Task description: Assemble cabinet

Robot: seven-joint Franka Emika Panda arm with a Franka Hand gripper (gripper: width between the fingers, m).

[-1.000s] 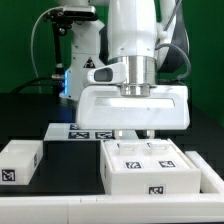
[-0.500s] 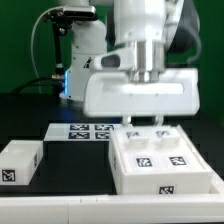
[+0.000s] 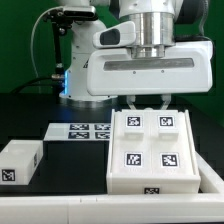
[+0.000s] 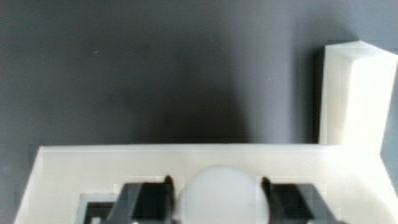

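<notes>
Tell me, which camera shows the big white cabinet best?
The exterior view: the cabinet shows a whole panelled face carrying four square markers. The wrist view catches only plain white edges of it, with no markers.

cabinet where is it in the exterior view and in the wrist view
Exterior view: cabinet fills the lower part, toward the exterior view's right.
Wrist view: cabinet is the white frame at the gripper, a separate white bar running off over the dark table.
Shared landmark: that gripper, at the cabinet's far edge.
</notes>
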